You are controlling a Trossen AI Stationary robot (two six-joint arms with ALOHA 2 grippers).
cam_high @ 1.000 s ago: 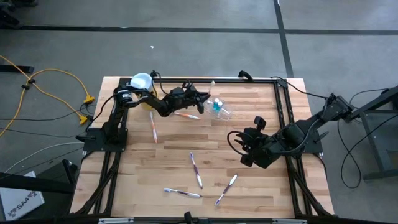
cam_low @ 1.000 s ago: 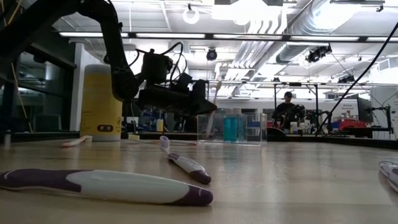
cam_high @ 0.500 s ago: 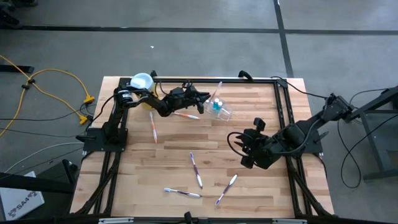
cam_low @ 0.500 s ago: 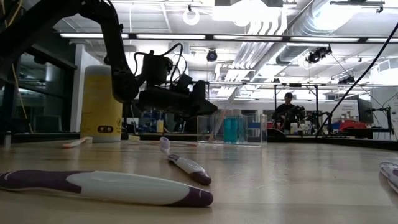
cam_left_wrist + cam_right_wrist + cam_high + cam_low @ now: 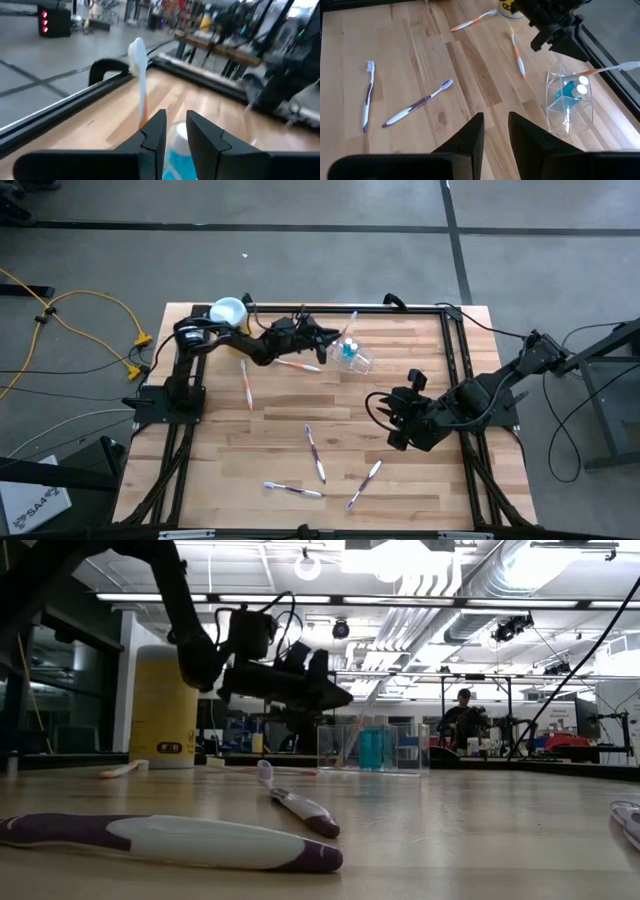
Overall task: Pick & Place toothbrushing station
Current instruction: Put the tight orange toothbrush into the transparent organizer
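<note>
The toothbrushing station, a small clear holder (image 5: 352, 356) (image 5: 569, 105) with blue items inside, stands on its base at the far middle of the table. An orange-and-white toothbrush (image 5: 348, 326) (image 5: 610, 68) has its handle in the holder and leans on the rim, head up. My left gripper (image 5: 328, 335) (image 5: 175, 117) hovers level just left of the holder and above it. It is open by a narrow gap, with nothing between the fingers and clear of the brush. My right gripper (image 5: 390, 420) (image 5: 495, 120) hangs open over the table's right half.
A yellow canister (image 5: 228, 310) (image 5: 162, 705) with a pale blue lid stands at the far left corner. Loose toothbrushes lie on the wood: orange ones (image 5: 245, 385) (image 5: 298, 365) at the left, purple ones (image 5: 315, 452) (image 5: 293, 490) (image 5: 363, 485) near the front. A black frame (image 5: 420, 307) edges the table.
My left gripper has risen a little beside the holder, staying level. The orange-and-white toothbrush, which stood nearly upright at its fingertips, now leans in the holder free of the fingers. My right arm has kept still.
</note>
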